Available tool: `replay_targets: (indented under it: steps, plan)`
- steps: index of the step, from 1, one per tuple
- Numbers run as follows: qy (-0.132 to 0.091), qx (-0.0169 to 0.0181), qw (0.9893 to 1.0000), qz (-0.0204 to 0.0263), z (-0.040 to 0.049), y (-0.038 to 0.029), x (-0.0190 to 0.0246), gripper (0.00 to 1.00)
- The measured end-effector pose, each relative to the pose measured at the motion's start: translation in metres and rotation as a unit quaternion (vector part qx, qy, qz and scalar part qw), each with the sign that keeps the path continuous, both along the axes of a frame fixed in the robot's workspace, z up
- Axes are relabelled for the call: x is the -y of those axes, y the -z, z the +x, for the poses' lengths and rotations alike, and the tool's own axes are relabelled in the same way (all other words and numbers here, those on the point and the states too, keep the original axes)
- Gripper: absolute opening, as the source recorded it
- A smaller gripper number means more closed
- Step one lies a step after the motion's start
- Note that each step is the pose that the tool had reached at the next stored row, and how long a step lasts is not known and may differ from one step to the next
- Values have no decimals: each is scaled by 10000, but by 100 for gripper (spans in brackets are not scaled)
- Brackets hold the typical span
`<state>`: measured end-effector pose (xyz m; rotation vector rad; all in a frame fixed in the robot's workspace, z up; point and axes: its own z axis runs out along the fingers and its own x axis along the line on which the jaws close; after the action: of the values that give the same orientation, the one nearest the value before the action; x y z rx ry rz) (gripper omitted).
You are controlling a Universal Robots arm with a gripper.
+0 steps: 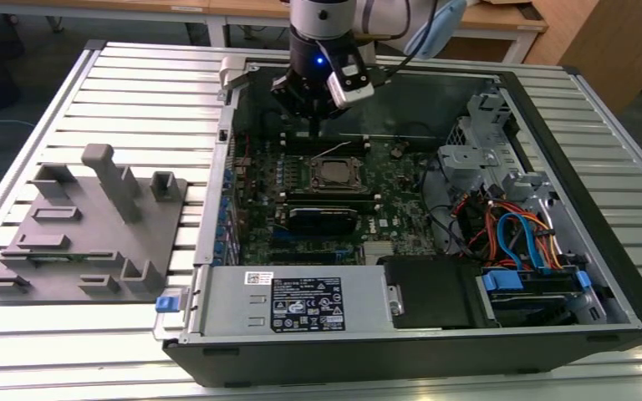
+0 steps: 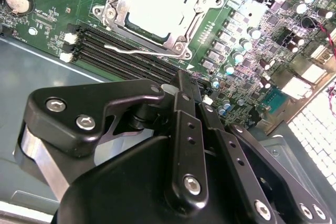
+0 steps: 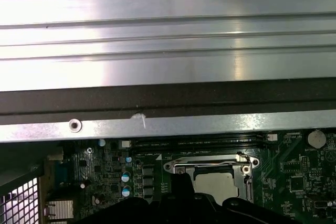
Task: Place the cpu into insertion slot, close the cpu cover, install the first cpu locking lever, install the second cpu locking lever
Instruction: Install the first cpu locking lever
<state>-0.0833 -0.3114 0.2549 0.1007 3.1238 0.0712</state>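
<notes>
The cpu (image 2: 157, 4) shows its silvery top inside the insertion slot (image 1: 338, 174) on the green board. The cpu cover (image 2: 118, 11), a silver frame, lies down around it. A thin silver locking lever (image 2: 137, 51) runs along the socket's edge, on the side facing my gripper. My gripper (image 2: 181, 80) hangs just above the board beside that edge, fingers together with nothing between them. In the exterior view the gripper (image 1: 315, 134) points down just beyond the socket's far side. In the first wrist view the socket (image 3: 215, 179) sits just past the dark fingers (image 3: 181, 182).
Long black memory slots (image 2: 121, 59) lie between the gripper and the socket. The case's metal wall (image 3: 168, 128) stands close behind. A grey power supply box (image 1: 298, 302) and a drive bay with coloured cables (image 1: 522, 242) fill the near side. A grey fixture (image 1: 87, 225) rests outside the case.
</notes>
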Motion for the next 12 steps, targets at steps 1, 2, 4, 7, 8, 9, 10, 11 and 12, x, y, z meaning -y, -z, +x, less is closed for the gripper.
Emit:
replay_targets:
  steps: [1,2,4,7,8,9,10,11,12]
  plan:
    - [1,0,10000,63,1,3,10,11]
    - [1,-1,9999,115,5,8,20,11]
    - [2,0,9998,187,19,22,37,11]
    - [2,1,9997,233,52,49,45,11]
    - [2,0,9997,234,60,56,46,11]
    - [2,0,9997,235,68,64,46,11]
    - [2,0,9997,237,77,71,46,11]
    - [2,0,9997,241,87,79,46,11]
    - [2,0,9997,245,102,83,46,11]
